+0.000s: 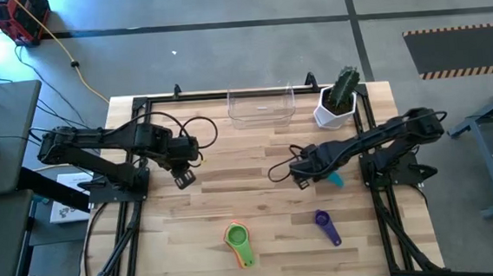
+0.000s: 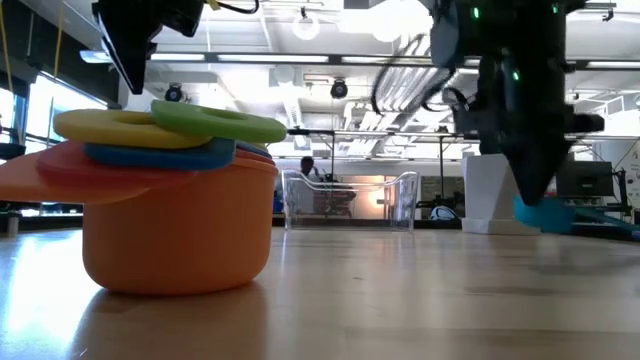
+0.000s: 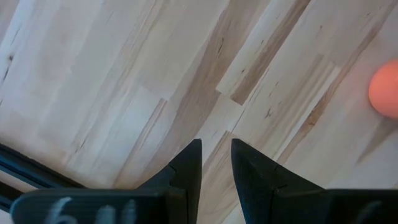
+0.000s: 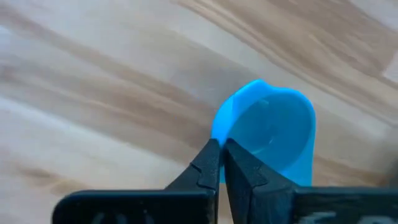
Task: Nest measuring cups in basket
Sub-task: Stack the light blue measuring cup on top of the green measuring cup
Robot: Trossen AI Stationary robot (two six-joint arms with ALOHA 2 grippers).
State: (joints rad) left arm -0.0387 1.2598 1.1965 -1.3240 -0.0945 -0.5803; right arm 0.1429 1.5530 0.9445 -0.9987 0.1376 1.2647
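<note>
The tabletop [image 1: 191, 220] is pale wooden planks in a black frame, and behind it is a wide hall with a grey floor and ceiling lights. The clear basket [image 1: 262, 107] stands at the far edge, beside a white pot with a cactus [image 1: 338, 99]. The right end effector [image 4: 221, 152] is clamped on the rim of the teal cup [image 4: 273, 134]. The left end effector [image 3: 216, 163] hangs with fingers a little apart over bare wood. A stack of cups [image 2: 170, 200] and a purple cup [image 1: 325, 225] lie near the front edge

A lab or workshop hall: grey concrete floor [image 1: 220, 5] with hazard-striped tape [image 1: 448, 32], ceiling strip lights [image 2: 330, 60] (long rows), a wooden bench [image 1: 260, 207] on black framing
</note>
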